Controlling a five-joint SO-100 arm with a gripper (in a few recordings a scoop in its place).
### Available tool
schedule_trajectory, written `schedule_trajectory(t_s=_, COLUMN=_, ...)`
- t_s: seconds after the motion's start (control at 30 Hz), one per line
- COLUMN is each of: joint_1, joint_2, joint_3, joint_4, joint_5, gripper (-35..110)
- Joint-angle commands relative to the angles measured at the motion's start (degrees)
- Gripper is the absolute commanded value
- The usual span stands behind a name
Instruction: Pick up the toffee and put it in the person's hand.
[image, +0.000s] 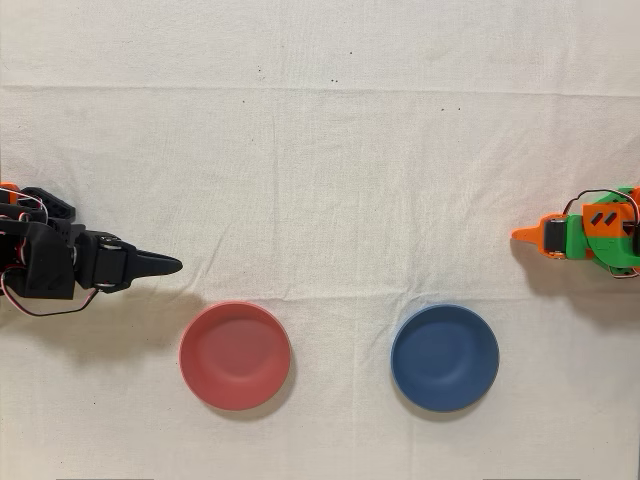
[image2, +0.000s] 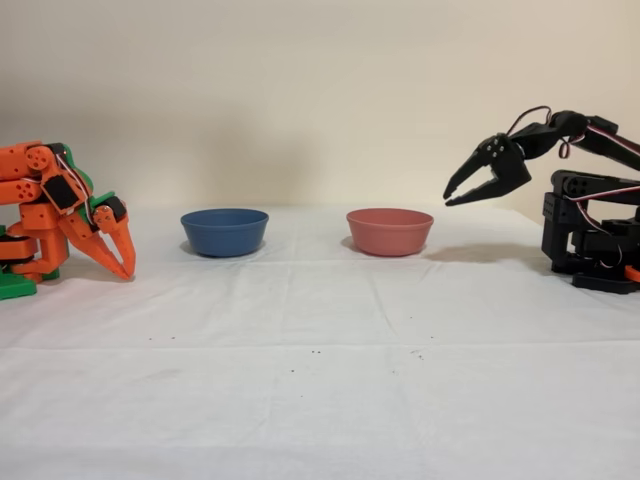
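Progress: pick-up and handover both done.
Toffee: not visible in either view.
Person's hand: not in view.
Gripper (image2: 451, 197): jaws slightly parted, empty, raised off the cloth, at 10 o'clock of the red bowl (image: 235, 355) in the overhead view.
Blue bowl (image: 444, 357): empty.

The black arm (image2: 590, 215) stands at the right of the fixed view, folded, forearm raised. Its gripper (image2: 455, 195) hangs in the air, jaws slightly parted and empty.
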Motion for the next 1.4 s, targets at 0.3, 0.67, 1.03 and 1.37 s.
schedule_trajectory(t_s=0.3, joint_1=0.3, joint_2=5.7, joint_3=6.9, joint_4=1.9, joint_5=1.2, gripper=0)
schedule_trajectory(t_s=0.67, joint_1=0.3, joint_2=5.7, joint_3=12.3, joint_4=-0.1, joint_5=1.8, gripper=0)
schedule_trajectory(t_s=1.03, joint_1=0.3, joint_2=5.7, joint_3=15.7, joint_4=-0.5, joint_5=1.4, gripper=0)
schedule_trajectory(t_s=1.37, joint_1=0.3, joint_2=5.7, joint_3=18.5, joint_4=-1.4, joint_5=1.1, gripper=0)
